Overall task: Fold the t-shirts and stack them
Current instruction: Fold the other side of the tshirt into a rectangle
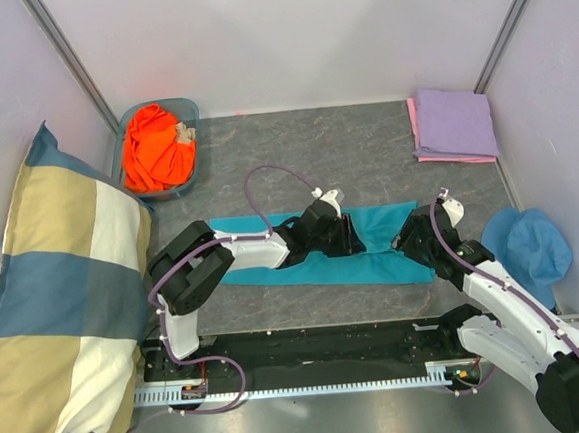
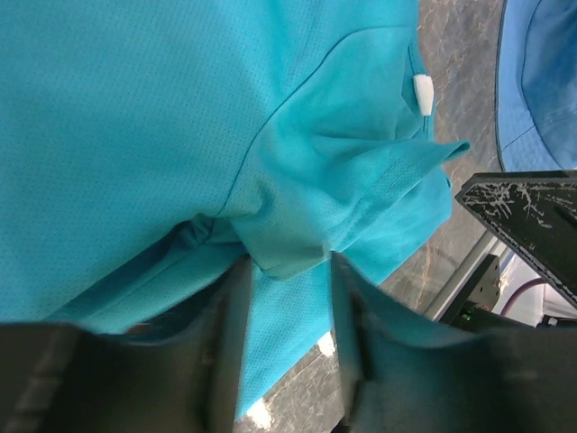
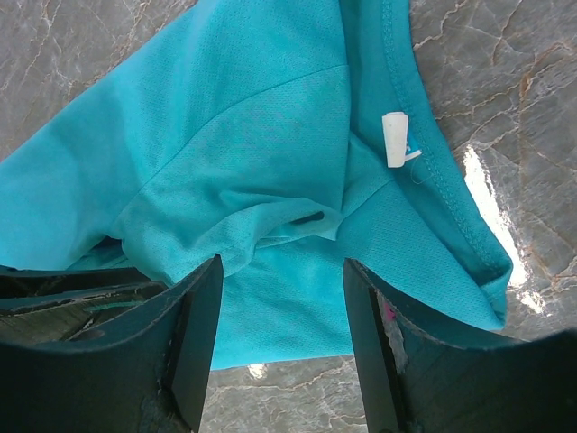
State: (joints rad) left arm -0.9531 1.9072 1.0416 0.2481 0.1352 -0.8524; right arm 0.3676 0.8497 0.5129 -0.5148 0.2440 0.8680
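Top external: teal mesh-knit t-shirt (image 1: pixel 378 262) flat on veined grey table (image 1: pixel 295 156); left tool (image 2: pixel 288 263) astride pucker, grip unclear; right tool (image 3: pixel 281 266) spread.

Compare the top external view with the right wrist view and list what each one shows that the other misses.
Only top external: the orange t-shirt in its blue basket, the lavender t-shirt stacked on the pink t-shirt, the checked pillow, the blue hat. Only right wrist: the white neck label. Both: the teal t-shirt on the grey table.

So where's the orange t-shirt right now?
Top view: the orange t-shirt lies bunched in a blue basket at the far left, just beyond the checked pillow.
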